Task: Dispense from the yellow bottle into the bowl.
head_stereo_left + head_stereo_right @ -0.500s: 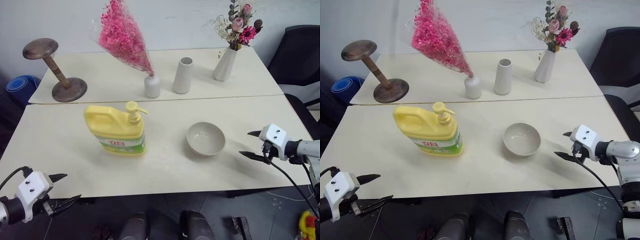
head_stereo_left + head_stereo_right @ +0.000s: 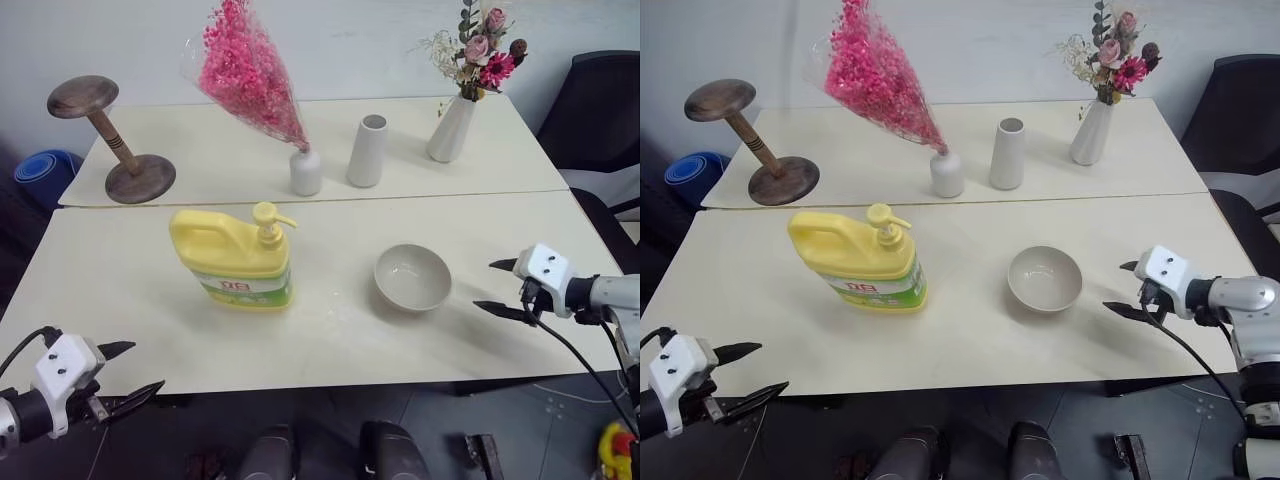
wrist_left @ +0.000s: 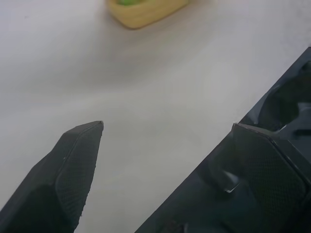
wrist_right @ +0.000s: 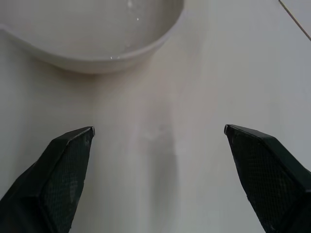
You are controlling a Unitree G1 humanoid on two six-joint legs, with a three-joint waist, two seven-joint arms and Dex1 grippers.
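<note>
Left eye view, squat glossy yellow bottle (image 2: 234,256), round smooth bowl (image 2: 412,277)

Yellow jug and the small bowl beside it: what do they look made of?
The squat yellow pump jug looks like moulded plastic: uniform colour, soft sheen, built-in handle, printed green-and-white label. The small round off-white bowl looks like glazed ceramic: smooth, thick rim, glints in the right wrist view; stoneware or melamine can't be ruled out.

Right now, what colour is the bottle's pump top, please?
Yellow, like the yellow bottle itself; clearest in the left eye view.
</note>
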